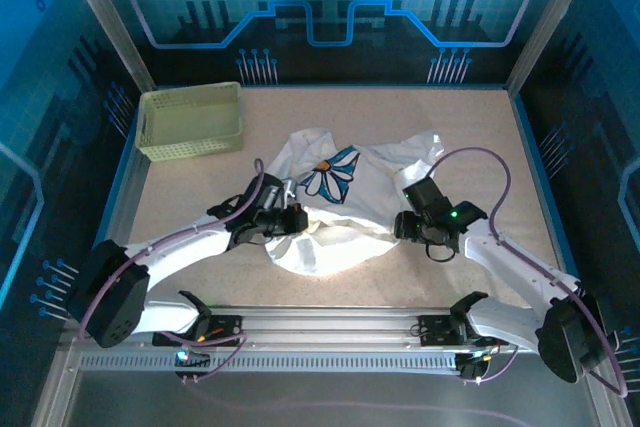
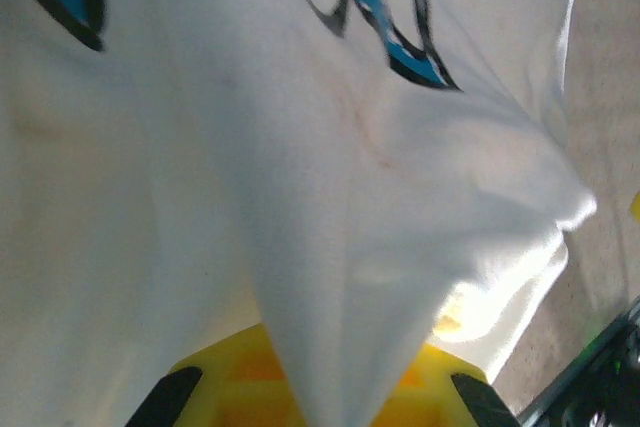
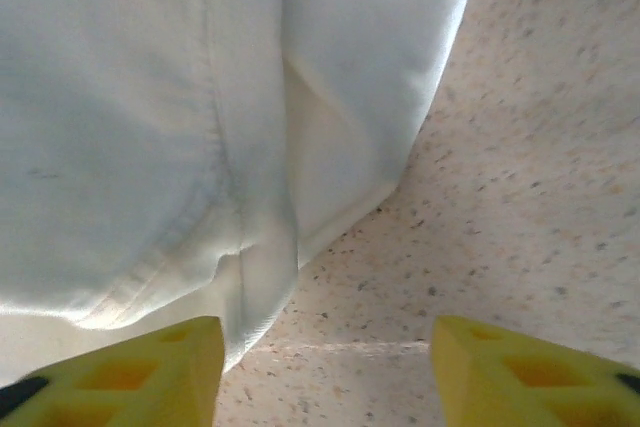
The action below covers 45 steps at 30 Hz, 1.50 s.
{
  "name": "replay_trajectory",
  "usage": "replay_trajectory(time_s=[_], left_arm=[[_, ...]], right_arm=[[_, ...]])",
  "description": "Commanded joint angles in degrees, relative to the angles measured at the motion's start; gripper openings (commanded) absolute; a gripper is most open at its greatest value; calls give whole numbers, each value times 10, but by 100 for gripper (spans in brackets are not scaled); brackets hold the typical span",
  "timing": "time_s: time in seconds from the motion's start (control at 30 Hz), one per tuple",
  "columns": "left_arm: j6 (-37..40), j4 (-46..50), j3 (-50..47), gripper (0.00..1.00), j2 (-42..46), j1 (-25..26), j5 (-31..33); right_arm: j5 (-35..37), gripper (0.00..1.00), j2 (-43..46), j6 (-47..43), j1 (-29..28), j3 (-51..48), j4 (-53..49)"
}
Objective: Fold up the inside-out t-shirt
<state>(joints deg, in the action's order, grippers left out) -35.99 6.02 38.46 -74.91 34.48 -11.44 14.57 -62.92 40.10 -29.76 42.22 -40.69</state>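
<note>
The white t-shirt (image 1: 340, 212) lies crumpled mid-table, its blue-and-dark flower print (image 1: 331, 175) facing up. My left gripper (image 1: 298, 217) sits at the shirt's left side. In the left wrist view a fold of the t-shirt (image 2: 330, 247) narrows down into the left gripper (image 2: 335, 407), which is shut on it between yellow fingers (image 2: 225, 387). My right gripper (image 1: 402, 225) is at the shirt's right edge. In the right wrist view the right gripper (image 3: 325, 367) is open over bare table, and a seamed hem of the t-shirt (image 3: 200, 147) touches its left finger (image 3: 130, 372).
A pale yellow-green lattice basket (image 1: 190, 119) stands at the back left. Speckled beige tabletop (image 1: 480, 147) shows to the right of and behind the shirt. Blue walls enclose the table on three sides.
</note>
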Motion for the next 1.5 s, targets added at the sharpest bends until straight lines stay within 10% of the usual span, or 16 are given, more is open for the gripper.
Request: replay_trajectory(time_s=[0.0, 0.57, 0.87, 1.17, 1.47], left_arm=[[25, -2, 36, 0, 8, 16, -5], [9, -15, 23, 1, 40, 16, 16], [5, -18, 16, 1, 40, 15, 21], [10, -15, 11, 1, 47, 15, 21], [33, 46, 27, 4, 55, 10, 101]], right_arm=[[61, 64, 7, -38, -50, 78, -17], [-78, 64, -211, -45, -192, 100, 259], [-51, 46, -248, -31, -214, 102, 275], [50, 57, -315, -36, -199, 141, 264], [21, 0, -275, -99, -151, 161, 246]])
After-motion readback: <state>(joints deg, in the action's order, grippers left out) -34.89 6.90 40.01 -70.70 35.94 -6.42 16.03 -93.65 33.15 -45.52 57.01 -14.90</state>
